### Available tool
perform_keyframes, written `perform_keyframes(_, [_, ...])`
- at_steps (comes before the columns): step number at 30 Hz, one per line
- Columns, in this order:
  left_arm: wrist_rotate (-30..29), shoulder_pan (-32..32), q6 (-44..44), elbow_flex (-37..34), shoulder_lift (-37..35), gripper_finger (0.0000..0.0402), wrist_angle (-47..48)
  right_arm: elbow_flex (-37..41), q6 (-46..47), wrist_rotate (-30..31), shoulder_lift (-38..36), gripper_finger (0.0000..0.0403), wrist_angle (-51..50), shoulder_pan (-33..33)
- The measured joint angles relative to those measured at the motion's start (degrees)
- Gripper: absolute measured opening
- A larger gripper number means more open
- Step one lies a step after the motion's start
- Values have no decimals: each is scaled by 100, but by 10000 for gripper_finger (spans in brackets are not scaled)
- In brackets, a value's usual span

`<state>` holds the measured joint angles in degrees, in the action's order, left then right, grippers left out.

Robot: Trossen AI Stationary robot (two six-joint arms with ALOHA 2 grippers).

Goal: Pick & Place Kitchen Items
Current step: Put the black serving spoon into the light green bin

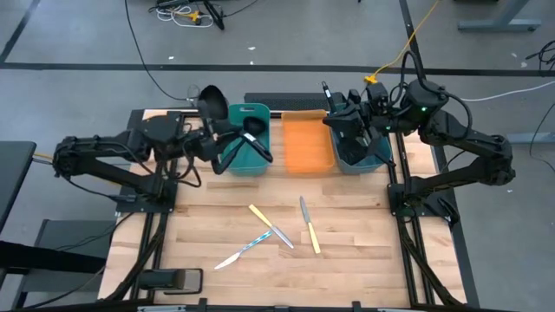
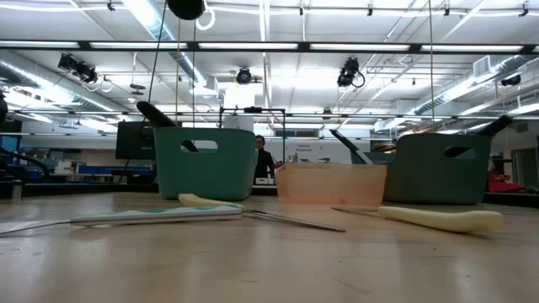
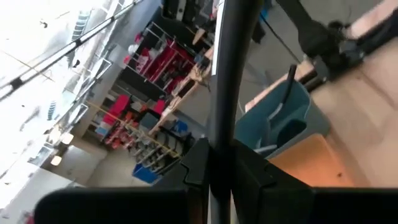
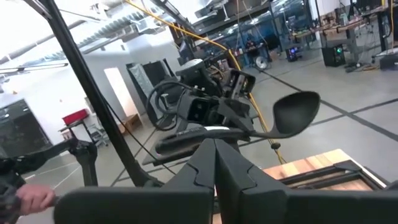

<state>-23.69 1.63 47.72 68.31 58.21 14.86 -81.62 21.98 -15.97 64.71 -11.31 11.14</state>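
Note:
My left gripper [image 1: 215, 134] hovers over the left teal bin [image 1: 245, 160], shut on a black ladle [image 1: 211, 102] whose bowl [image 4: 297, 112] shows high in the low view [image 2: 187, 7]. A black spatula [image 1: 257, 139] leans in that bin. My right gripper [image 1: 336, 118] is shut with nothing in it, above the right teal bin [image 1: 360, 154], which holds black utensils [image 1: 328, 91]. Three knives lie flat on the table: two yellow-handled [image 1: 269, 225] [image 1: 309, 227] and one light-blue [image 1: 243, 251]. My left gripper pinches the ladle's slim black handle [image 3: 225, 118] between its two fingers [image 3: 199, 162], which point level and lie across it. The ladle is lifted clear of the bin and the table, its bowl end away from the fingers, up and toward the far edge.
An orange tray [image 1: 308, 143] sits between the two bins at the table's far side. The knives lie mid-table, with bare wood around them toward the near edge [image 1: 277, 290]. A person stands far off in the room [image 2: 263, 160].

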Motion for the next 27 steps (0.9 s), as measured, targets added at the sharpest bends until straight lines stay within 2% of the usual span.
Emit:
perform_keyframes(7, [119, -101, -671, -256, 4, 44, 10, 0, 145, 8, 15, 4, -7, 0])
perform_keyframes(14, [250, -103, -796, -300, -61, 44, 121, 0, 150, 9, 15, 4, -9, 0])
perform_keyframes(27, [403, -104, -1107, -297, -1066, 44, 698, 0, 304, 164, 17, 4, -35, 0])
